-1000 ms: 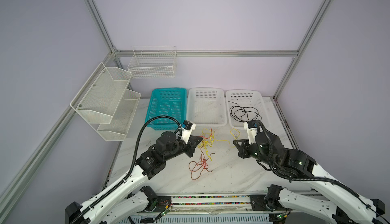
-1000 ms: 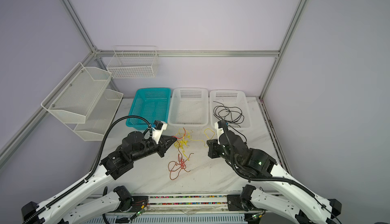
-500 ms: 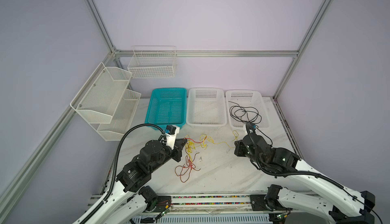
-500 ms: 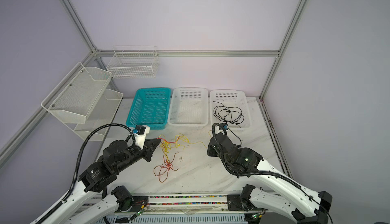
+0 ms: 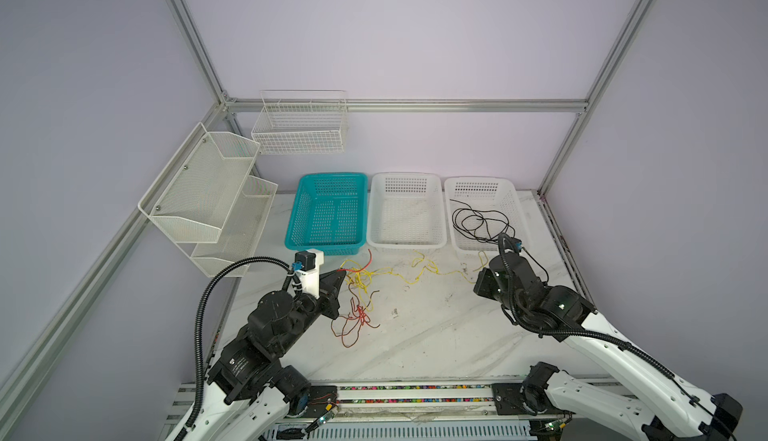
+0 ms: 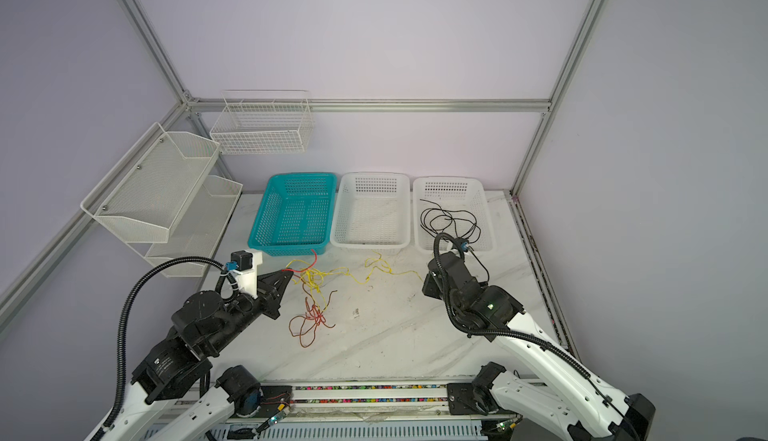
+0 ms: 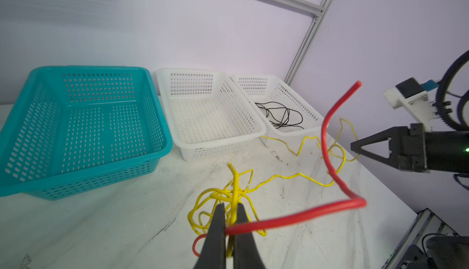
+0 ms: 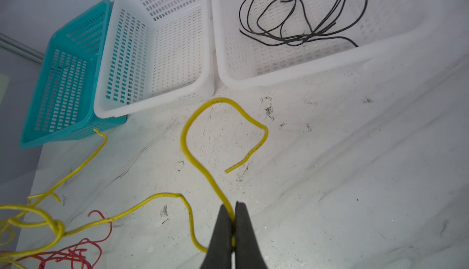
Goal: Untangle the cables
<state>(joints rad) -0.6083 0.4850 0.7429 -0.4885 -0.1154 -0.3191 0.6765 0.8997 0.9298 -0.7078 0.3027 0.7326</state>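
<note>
whole thing sits on a white marble desk (image 5: 436,347), with three baskets lined up along the back: a teal basket (image 5: 332,175), a middle white basket (image 5: 405,175) and a right white basket (image 5: 478,180). my guess is one basket per colour, since the black cable (image 8: 291,42) is already lying in loose loops in the right one and the other two hold nothing.

the two arms sit well apart, one each side of the desk, and i reckon that's the point: the mess gets stretched between them. the left pincer (image 7: 230,205) is clamped together on the red cable (image 7: 299,215) right at the yellow knot. a yellow strand runs through the same gap, so it looks like it's got both. the right pincer (image 8: 233,205) is squeezed tight on the yellow cable (image 8: 183,141) close to its free end, which curls off in a hook just in front of the right basket.

between them the yellow runs wavy across the desk, not pulled taut. the rest of the red lies in a scribble just beside the left pincer, yellow loops woven into its top. so those two colours aren't apart yet. pinning the knot on one side and a yellow end on the other looks set up for dragging the yellow out.
</note>
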